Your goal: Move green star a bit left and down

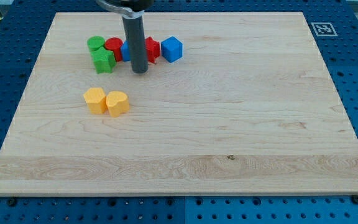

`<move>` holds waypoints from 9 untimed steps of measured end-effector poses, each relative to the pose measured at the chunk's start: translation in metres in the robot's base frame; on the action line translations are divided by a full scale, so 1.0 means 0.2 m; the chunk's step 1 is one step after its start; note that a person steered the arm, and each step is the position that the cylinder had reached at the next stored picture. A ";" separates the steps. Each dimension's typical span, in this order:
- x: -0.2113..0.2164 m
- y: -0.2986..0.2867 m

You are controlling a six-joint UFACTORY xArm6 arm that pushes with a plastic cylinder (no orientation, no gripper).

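Observation:
The green star [103, 61] lies near the view's top left, at the lower left of a tight cluster. Touching it are a green round block [95, 43] above and a red round block [113, 46] to its upper right. My tip [140, 69] rests on the board to the right of the green star, a short gap away. The rod hides most of a blue block [126, 50] behind it. A red block [151, 48] and a blue cube [172, 48] continue the row to the right.
Two yellow blocks sit side by side below the cluster: a hexagon-like yellow block [95, 99] and a heart-like yellow block [117, 103]. The wooden board [229, 124] lies on a blue perforated table, with a marker tag [321, 28] at the top right.

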State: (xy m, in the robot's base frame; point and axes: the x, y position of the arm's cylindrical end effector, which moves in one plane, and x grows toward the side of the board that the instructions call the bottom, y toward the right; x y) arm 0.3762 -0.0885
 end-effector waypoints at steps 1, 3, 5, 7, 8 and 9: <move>0.00 -0.01; 0.00 -0.09; 0.00 -0.14; 0.00 -0.23; 0.00 -0.36; 0.00 -0.46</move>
State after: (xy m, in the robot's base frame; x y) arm 0.3761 -0.1810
